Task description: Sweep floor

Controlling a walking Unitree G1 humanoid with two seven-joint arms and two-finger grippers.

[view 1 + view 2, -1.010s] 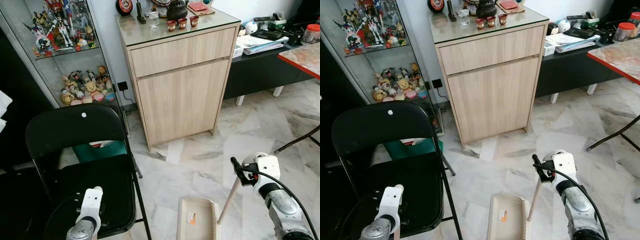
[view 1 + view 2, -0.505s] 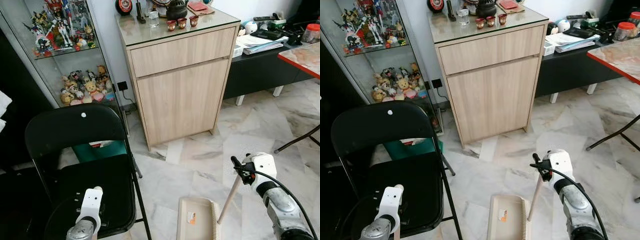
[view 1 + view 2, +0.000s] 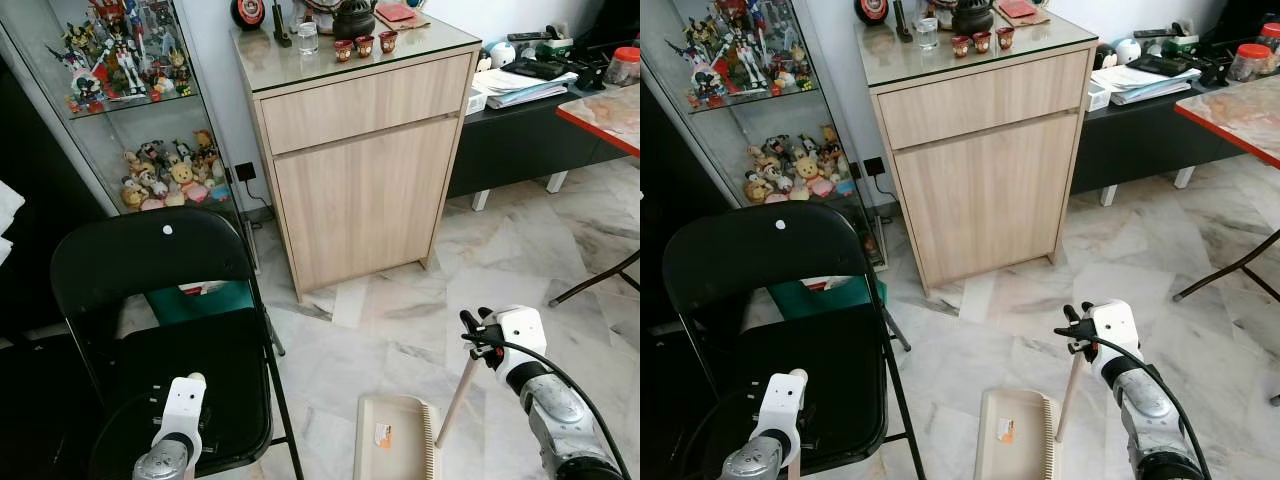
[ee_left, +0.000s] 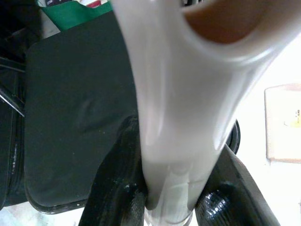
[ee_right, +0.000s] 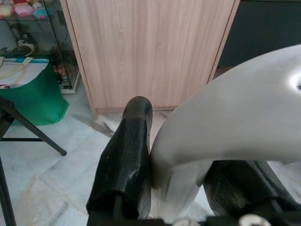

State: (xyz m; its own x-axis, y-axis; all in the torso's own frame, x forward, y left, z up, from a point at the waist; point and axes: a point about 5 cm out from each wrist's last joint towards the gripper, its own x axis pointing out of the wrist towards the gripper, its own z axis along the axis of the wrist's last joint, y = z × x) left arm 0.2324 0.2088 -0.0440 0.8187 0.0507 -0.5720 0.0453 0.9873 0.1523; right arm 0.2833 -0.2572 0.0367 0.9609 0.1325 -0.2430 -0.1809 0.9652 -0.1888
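A beige dustpan (image 3: 388,438) lies flat on the marble floor, with a pale stick handle (image 3: 455,392) rising from its right side. My right gripper (image 3: 476,336) is shut on the top of that handle; the right wrist view shows both black fingers (image 5: 124,160) clamped against it. My left gripper (image 4: 171,200) is shut on a white broom handle (image 4: 174,103), whose top end (image 3: 186,398) stands low on the left above the black chair seat. The broom's head is hidden.
A black folding chair (image 3: 150,262) stands close on the left, with a green bag (image 3: 205,300) behind it. Ahead is a wooden cabinet (image 3: 365,190), beside a glass display case (image 3: 130,110). A red-edged table (image 3: 612,112) and its leg (image 3: 598,281) stand right.
My right gripper has shifted slightly left with the handle's top. The dustpan, the left arm and the chair have stayed put.
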